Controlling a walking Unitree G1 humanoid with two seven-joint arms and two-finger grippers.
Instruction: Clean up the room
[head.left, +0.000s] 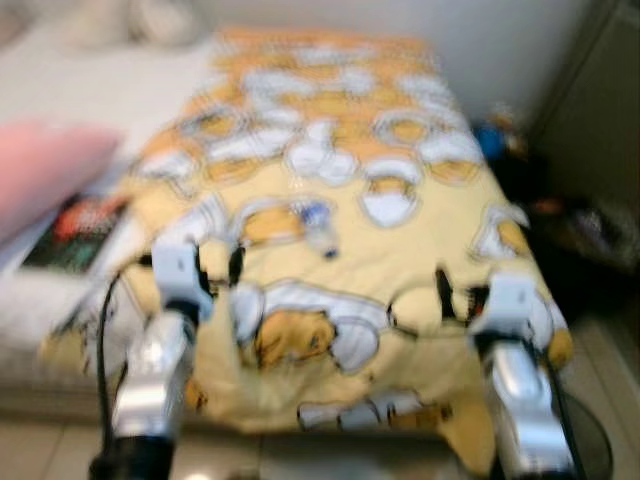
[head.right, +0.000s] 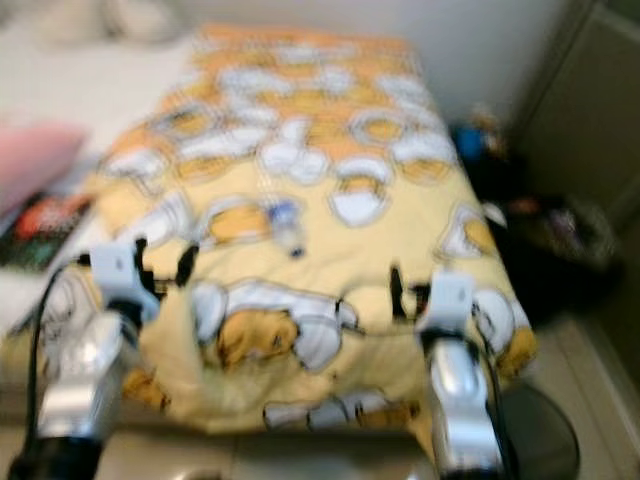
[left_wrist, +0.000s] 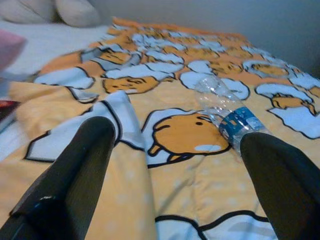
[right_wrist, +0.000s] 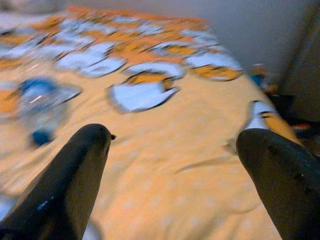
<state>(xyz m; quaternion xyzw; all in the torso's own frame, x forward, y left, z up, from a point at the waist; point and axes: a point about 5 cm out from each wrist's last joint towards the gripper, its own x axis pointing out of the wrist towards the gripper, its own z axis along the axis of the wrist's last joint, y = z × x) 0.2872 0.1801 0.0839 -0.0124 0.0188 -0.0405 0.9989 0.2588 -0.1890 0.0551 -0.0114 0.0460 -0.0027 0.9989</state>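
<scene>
Big thing first: a bed covered in a soft yellow-and-orange cartoon-print blanket sits right in front of both arms. Off beyond the left gripper, toward its outer side, lie a pink cushion and a dark book. The thing to tidy looks like the clear crinkly plastic bottle with a blue label, lying on its side just ahead of the left gripper, near one fingertip. Both that gripper and the right gripper have fingers spread wide, holding nothing. The bottle's probably empty (so light, squashy, a bit slippery), so I'd pinch it across the labelled middle, gently.
</scene>
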